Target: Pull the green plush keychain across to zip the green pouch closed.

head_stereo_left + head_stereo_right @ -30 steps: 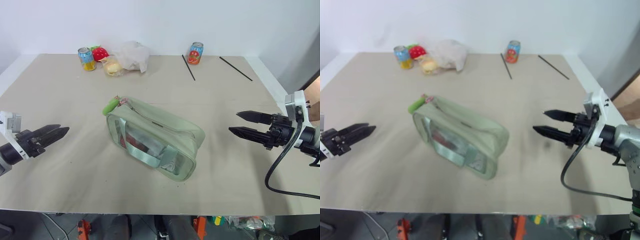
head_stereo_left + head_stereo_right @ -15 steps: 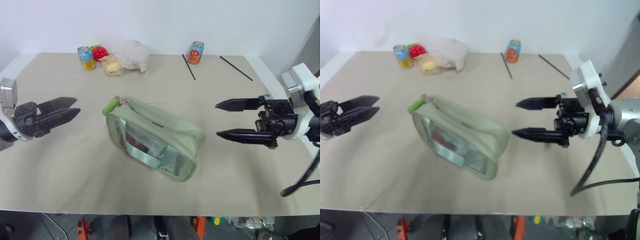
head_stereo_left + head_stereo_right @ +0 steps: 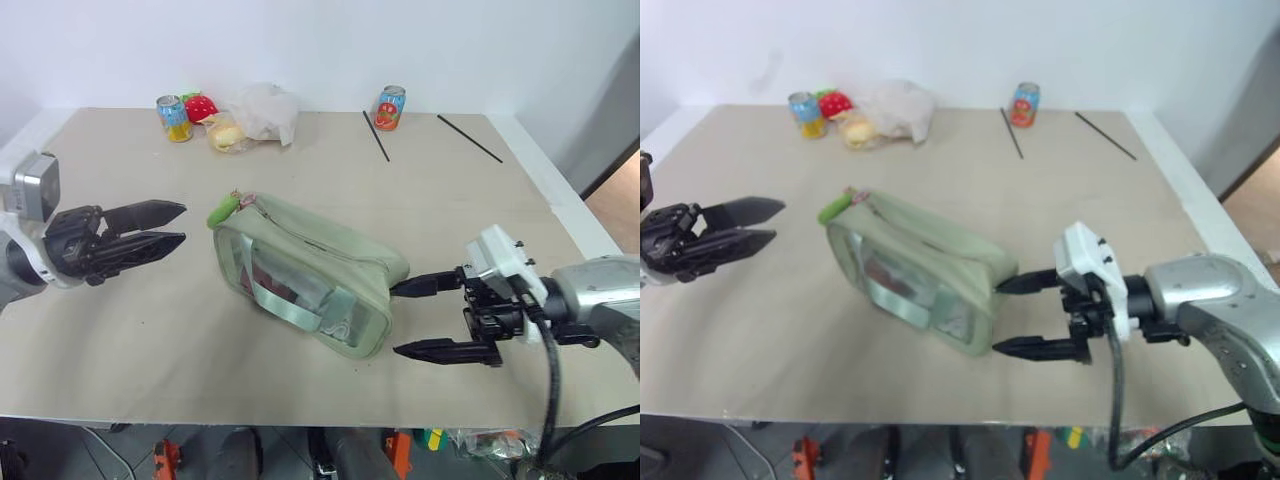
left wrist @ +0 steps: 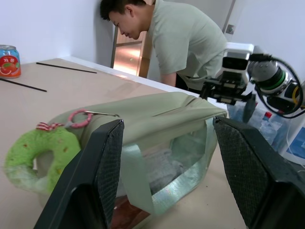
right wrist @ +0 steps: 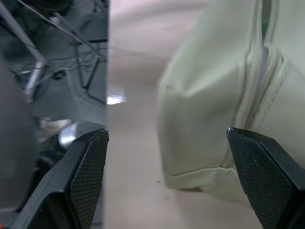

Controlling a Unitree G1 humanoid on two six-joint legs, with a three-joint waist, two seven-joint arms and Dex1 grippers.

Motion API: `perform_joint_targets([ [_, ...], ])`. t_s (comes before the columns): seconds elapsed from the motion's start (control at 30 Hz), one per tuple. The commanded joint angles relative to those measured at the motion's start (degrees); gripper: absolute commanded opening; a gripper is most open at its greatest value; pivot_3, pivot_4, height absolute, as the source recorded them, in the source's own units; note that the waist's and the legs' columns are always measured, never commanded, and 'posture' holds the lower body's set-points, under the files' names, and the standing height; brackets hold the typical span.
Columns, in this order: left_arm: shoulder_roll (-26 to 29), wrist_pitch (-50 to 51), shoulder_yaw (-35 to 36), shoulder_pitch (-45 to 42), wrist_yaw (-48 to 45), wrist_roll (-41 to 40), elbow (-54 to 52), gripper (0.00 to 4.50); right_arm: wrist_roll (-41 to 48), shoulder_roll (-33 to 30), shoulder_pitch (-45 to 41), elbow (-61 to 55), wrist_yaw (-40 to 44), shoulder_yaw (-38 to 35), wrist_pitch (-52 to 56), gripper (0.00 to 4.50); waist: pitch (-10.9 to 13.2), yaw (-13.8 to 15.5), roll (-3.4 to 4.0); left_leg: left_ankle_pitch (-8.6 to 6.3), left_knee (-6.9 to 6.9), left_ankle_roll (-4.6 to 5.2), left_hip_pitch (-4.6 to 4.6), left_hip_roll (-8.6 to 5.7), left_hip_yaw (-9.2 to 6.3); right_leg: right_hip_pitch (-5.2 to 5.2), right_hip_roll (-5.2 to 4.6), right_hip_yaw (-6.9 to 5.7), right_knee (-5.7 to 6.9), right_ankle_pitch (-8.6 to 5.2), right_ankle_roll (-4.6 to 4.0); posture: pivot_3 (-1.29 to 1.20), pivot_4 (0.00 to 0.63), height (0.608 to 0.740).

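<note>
Right end effector spread wide at near end of green pouch mid-worktop, left end effector spread beside green plush keychain at far end; risk: unbraced pouch could slide, or fuzzy charm slip from pinch.

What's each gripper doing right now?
Left gripper: open, empty, short of the green plush keychain.
Right gripper: open, empty, at the green pouch end.

Two cans, two black sticks
</note>
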Motion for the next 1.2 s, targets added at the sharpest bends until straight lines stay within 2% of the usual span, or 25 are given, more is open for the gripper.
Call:
perform_joint_targets([
  [0.03, 0.1, -0.2, 1.1, -0.3, 0.6, -1.3, -1.6, 3.08, -1.3, 1.4, -1.9, 0.6, -1.1, 0.5, -2.1, 4.09, 0.0, 0.0, 0.00, 0.00, 0.00, 0.00, 0.00, 0.01, 0.01, 0.00, 0.00, 0.01, 0.00, 0.00, 0.00, 0.00, 0.150, 0.740],
  [0.2, -0.5, -0.8, 1.4, 0.5, 1.3, -1.1, -1.8, 3.08, -5.1, 3.5, -2.2, 2.0, -1.0, 3.7, -5.3, 4.09, 0.0, 0.0, 0.00, -0.01, -0.04, 0.01, -0.03, 0.02, -0.02, -0.01, 0.04, 0.02, 0.01, -0.02, -0.04, 0.00, 0.150, 0.740],
  [0.23, -0.6, -0.9, 1.5, 0.7, 1.4, -1.0, -1.9, 3.12, -5.9, 3.6, -2.1, 2.6, -0.6, 4.1, -6.1, 3.57, 0.0, 0.0, 0.00, -0.01, -0.05, 0.01, -0.03, 0.03, -0.02, -0.01, 0.04, 0.03, 0.01, -0.02, -0.04, 0.00, 0.150, 0.740],
  [0.4, -0.7, -1.3, 2.4, 1.8, 2.3, -1.4, -2.2, 3.12, -7.3, 3.9, -2.5, 5.3, 2.5, 4.8, -9.0, 1.85, 0.0, 0.0, 0.00, -0.01, -0.01, 0.01, -0.02, 0.02, -0.01, 0.00, 0.04, 0.04, 0.02, -0.01, -0.03, 0.00, 0.150, 0.740],
  [0.43, -0.8, -1.3, 2.8, 1.9, 2.6, -1.6, -2.1, 3.12, -7.7, 3.6, -2.9, 5.8, 3.6, 5.2, -9.6, 1.30, 0.0, 0.0, 0.00, -0.01, 0.01, 0.01, -0.02, 0.02, -0.01, 0.00, 0.04, 0.04, 0.03, -0.01, -0.02, 0.00, 0.150, 0.740],
  [0.5, -0.8, -1.3, 3.5, 2.3, 2.9, -1.9, -2.0, 3.12, -8.3, 3.2, -4.0, 7.0, 5.7, 5.9, -10.5, 0.92, 0.0, 0.0, 0.00, -0.01, 0.08, 0.01, -0.02, 0.04, -0.01, 0.01, 0.06, 0.04, 0.05, 0.01, 0.00, 0.00, 0.150, 0.740],
  [0.57, -0.8, -1.2, 4.3, 3.0, 3.3, -1.9, -1.6, 3.12, -10.7, 2.7, -5.9, 9.2, 8.5, 7.1, -13.2, 0.31, 0.0, 0.0, 0.00, -0.01, 0.15, 0.01, -0.01, 0.08, 0.02, 0.02, 0.10, 0.05, 0.07, 0.04, 0.00, 0.00, 0.150, 0.740],
  [0.6, -0.8, -1.2, 4.6, 3.3, 3.5, -2.0, -1.3, 3.12, -12.0, 2.5, -7.0, 10.4, 9.7, 7.7, -14.6, 0.18, 0.0, 0.0, 0.00, -0.01, 0.15, 0.01, -0.01, 0.08, 0.01, 0.02, 0.10, 0.04, 0.07, 0.04, 0.00, 0.00, 0.150, 0.740],
  [0.73, -1.4, -0.6, 6.3, 3.4, 4.9, -3.6, 0.6, 3.12, -18.5, 2.6, -14.0, 18.6, 12.5, 9.9, -21.1, 0.08, 0.0, -0.1, 0.01, -0.01, 0.20, 0.01, 0.00, 0.13, 0.02, 0.02, 0.15, 0.04, 0.09, 0.07, -0.02, 0.00, 0.150, 0.740],
  [0.83, -2.3, 0.4, 8.1, 2.4, 7.2, -5.9, 2.7, 3.12, -23.3, 4.1, -21.0, 26.7, 13.7, 12.4, -24.8, 0.08, 0.0, -0.1, 0.01, -0.01, 0.25, 0.01, 0.00, 0.14, 0.02, 0.02, 0.18, 0.03, 0.10, 0.09, -0.05, 0.00, 0.150, 0.740],
  [0.97, -3.4, 1.3, 9.5, 2.6, 9.7, -8.2, 3.3, 3.12, -28.0, 7.0, -26.3, 35.1, 15.7, 15.2, -30.2, 0.08, 0.0, 0.0, 0.00, -0.02, 0.25, 0.03, -0.02, 0.22, 0.01, 0.02, 0.24, 0.01, 0.11, 0.09, -0.11, 0.00, 0.150, 0.740],
  [1.07, -4.0, 1.7, 10.0, 4.1, 11.2, -8.6, 2.8, 3.12, -29.2, 9.3, -26.6, 37.5, 16.8, 16.5, -31.2, 0.08, 0.0, -0.1, 0.00, -0.04, 0.22, 0.05, -0.03, 0.25, 0.05, 0.00, 0.25, 0.05, 0.11, 0.08, -0.13, 0.00, 0.150, 0.740],
  [1.2, -4.5, 3.3, 8.6, 7.4, 13.9, -7.5, 2.1, 3.12, -29.0, 11.1, -23.8, 35.1, 17.5, 17.3, -30.9, 0.08, 0.0, -0.1, 0.00, -0.06, 0.20, 0.06, -0.02, 0.34, 0.07, -0.02, 0.33, 0.09, 0.17, 0.06, -0.18, 0.00, 0.150, 0.740],
])
